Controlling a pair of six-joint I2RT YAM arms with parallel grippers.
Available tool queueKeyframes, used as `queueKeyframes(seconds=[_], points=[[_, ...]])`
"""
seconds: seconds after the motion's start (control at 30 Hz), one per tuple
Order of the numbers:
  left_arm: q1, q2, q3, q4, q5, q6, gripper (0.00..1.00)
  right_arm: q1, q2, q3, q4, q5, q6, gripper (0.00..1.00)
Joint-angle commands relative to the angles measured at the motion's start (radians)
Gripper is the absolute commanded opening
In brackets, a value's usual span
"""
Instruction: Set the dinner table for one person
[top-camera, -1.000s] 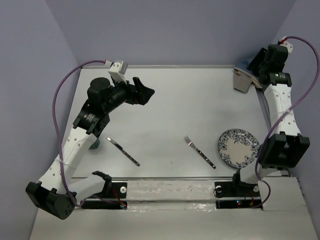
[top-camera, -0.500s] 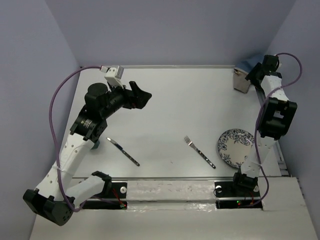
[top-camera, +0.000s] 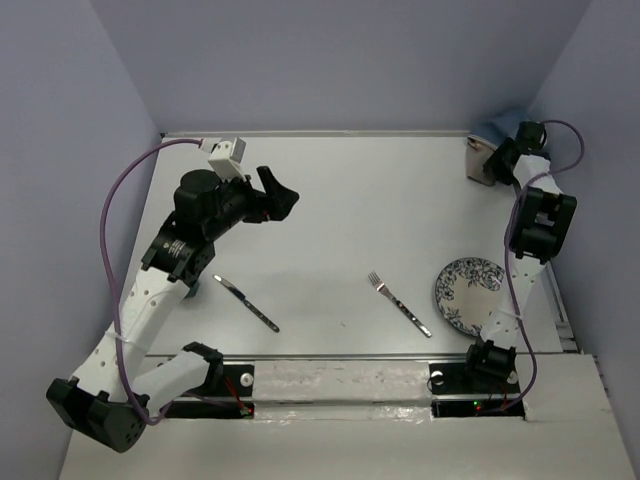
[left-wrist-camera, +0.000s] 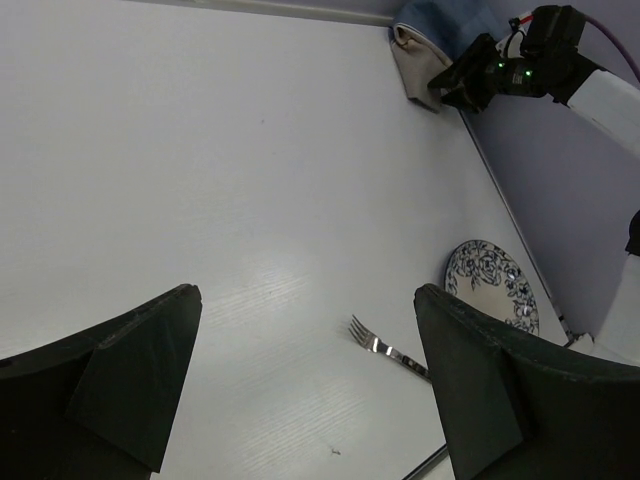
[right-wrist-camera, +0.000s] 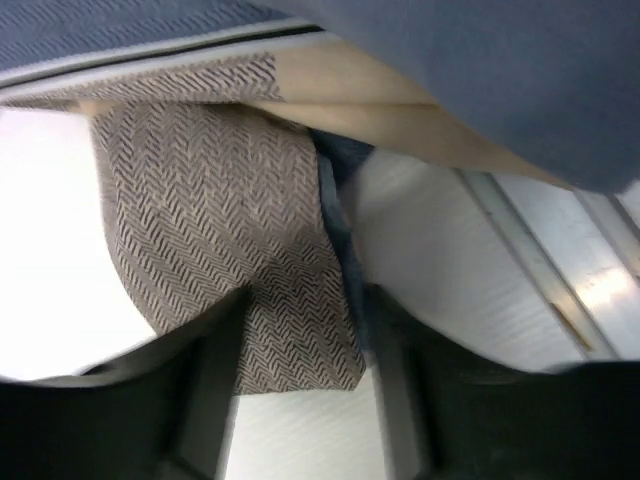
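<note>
- The left hand (top-camera: 280, 195) hangs wide open above the far left of the worktop (top-camera: 380, 220) and holds nothing.
- The right hand (top-camera: 497, 160) is at the far right corner. Its fingers (right-wrist-camera: 210, 380) stand part open, one on each side of the folded cloth placemat (right-wrist-camera: 220, 220). I cannot tell if it grips.
- The knife (top-camera: 245, 303), fork (top-camera: 399, 303) and flowered plate (top-camera: 474, 297) lie apart near the front.
- The big white worktop lies under everything.

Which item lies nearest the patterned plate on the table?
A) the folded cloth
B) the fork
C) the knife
B: the fork lies just beside the plate, while the knife is far across the table and the folded cloth sits at the far corner.
</note>
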Motion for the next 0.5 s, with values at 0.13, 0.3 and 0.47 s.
queueKeyframes(seconds=[0.13, 0.3, 0.47], points=[[-0.002, 0.03, 0.048, -0.005, -0.041, 0.028, 0.99, 0.011, 0.087, 0.112, 0.045, -0.283, 0.06, 0.01], [-0.002, 0.046, 0.078, -0.011, -0.072, 0.052, 0.99, 0.1, -0.017, 0.17, 0.056, -0.331, 0.014, 0.0], [-0.002, 0.05, 0.108, -0.023, -0.11, 0.063, 0.99, 0.222, -0.207, 0.218, 0.079, -0.374, 0.006, 0.0]])
